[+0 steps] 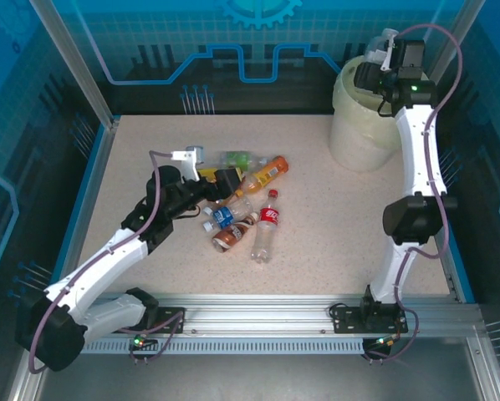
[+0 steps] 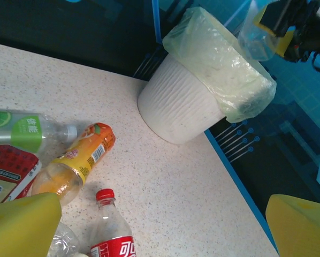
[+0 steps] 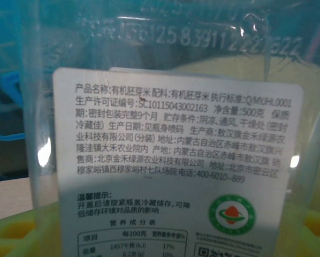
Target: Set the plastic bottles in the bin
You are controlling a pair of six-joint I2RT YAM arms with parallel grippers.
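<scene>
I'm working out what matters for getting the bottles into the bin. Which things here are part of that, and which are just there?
Part of the job: bin; orange bottle; red-label bottle; green-label bottle; blue-label bottle; clear bottle held by the right gripper up by the bin.
Just there: aluminium rail at the near edge; blue enclosure walls.

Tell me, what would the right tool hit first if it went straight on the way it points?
Probably the bin: the right tool holds a clear bottle above its bagged mouth, seemingly pointing down into it. Depth is unclear.
</scene>
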